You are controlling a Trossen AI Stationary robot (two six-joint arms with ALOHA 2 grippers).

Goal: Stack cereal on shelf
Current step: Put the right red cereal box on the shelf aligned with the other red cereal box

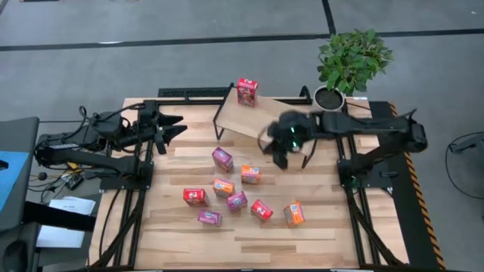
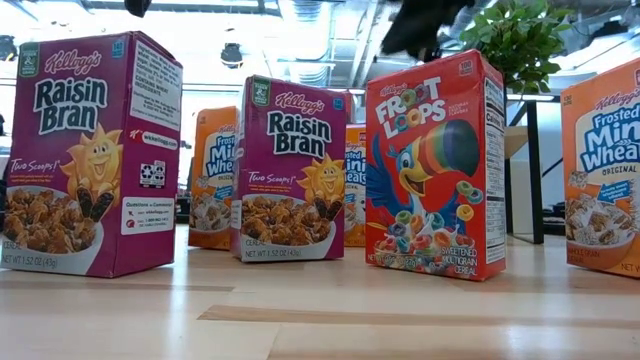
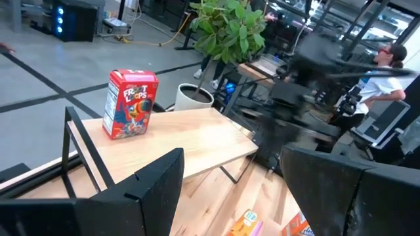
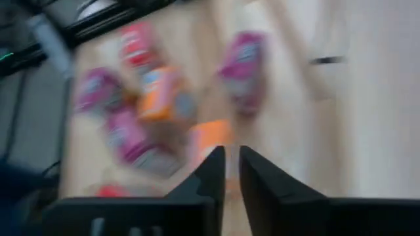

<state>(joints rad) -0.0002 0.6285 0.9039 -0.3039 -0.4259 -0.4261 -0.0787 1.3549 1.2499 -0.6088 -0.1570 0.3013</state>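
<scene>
The shelf [image 1: 261, 119], a light wood board on a black wire frame, stands at the table's far middle. One red cereal box [image 1: 246, 92] stands upright on its base at the board's far left corner, also seen as the red box [image 3: 131, 105] on the shelf [image 3: 190, 141]. Several more boxes, red, orange and magenta [image 1: 237, 201], lie scattered on the table's middle. My right gripper [image 1: 283, 149] hangs blurred above the table between the shelf and the boxes; its fingers [image 4: 216, 172] are nearly together with nothing between them. My left gripper [image 1: 175, 128] waits open at the far left, holding nothing.
A potted plant [image 1: 350, 64] stands at the table's far right corner beside the shelf. In the low view, Raisin Bran [image 2: 90, 150], Froot Loops [image 2: 435, 165] and Mini Wheats [image 2: 605, 170] boxes stand upright. A person [image 3: 394, 62] sits beyond the table. Bare wood lies along the near edge.
</scene>
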